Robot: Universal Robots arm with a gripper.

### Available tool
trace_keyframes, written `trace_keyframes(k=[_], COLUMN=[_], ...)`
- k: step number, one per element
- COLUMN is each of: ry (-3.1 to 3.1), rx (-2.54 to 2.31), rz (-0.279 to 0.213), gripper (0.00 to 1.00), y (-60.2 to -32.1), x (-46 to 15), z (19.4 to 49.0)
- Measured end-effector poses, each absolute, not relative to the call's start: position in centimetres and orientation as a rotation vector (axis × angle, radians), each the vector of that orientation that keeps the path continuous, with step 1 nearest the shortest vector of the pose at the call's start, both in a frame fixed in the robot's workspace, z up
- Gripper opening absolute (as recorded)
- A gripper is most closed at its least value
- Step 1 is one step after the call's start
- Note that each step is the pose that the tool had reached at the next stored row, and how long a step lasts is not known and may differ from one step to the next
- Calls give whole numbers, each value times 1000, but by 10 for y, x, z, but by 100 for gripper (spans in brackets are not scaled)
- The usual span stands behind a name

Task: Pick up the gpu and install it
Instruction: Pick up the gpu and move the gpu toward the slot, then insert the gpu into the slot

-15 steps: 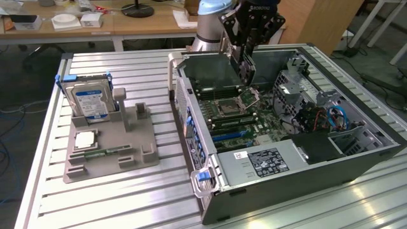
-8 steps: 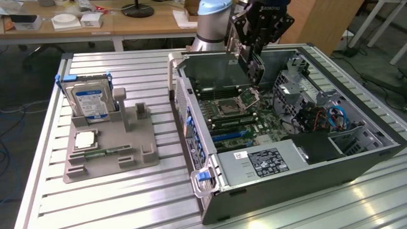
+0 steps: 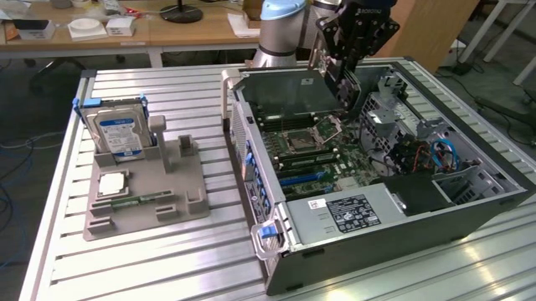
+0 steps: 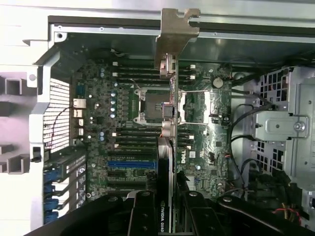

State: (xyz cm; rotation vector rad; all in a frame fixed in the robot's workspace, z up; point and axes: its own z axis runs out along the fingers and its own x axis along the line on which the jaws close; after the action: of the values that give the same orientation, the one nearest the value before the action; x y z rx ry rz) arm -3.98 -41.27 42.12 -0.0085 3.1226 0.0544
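My gripper (image 3: 344,66) hangs over the far side of the open computer case (image 3: 469,207), shut on the gpu (image 3: 338,86). In the wrist view my gripper (image 4: 170,217) clamps the gpu (image 4: 170,162) edge-on, with its black cooler side between the dark fingers (image 4: 142,214). The silver end bracket (image 4: 176,34) points toward the case wall. The card hovers above the motherboard (image 4: 123,113), over the empty processor socket (image 4: 147,105). A blue expansion slot (image 4: 130,163) lies on the board beside the card.
A grey holder (image 3: 147,188) on the slatted table at the exterior view's left carries a hard drive (image 3: 117,130), a processor chip (image 3: 113,184) and a memory stick (image 3: 142,200). Drive cages and cables (image 3: 435,153) crowd the case's right end. Desks stand behind.
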Motion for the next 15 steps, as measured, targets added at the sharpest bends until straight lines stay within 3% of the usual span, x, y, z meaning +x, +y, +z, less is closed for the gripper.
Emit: trace_keyframes(k=[15], ry=[3123], rx=[-27], rz=[55], gripper=[25], y=[-413], x=[-33], z=[421])
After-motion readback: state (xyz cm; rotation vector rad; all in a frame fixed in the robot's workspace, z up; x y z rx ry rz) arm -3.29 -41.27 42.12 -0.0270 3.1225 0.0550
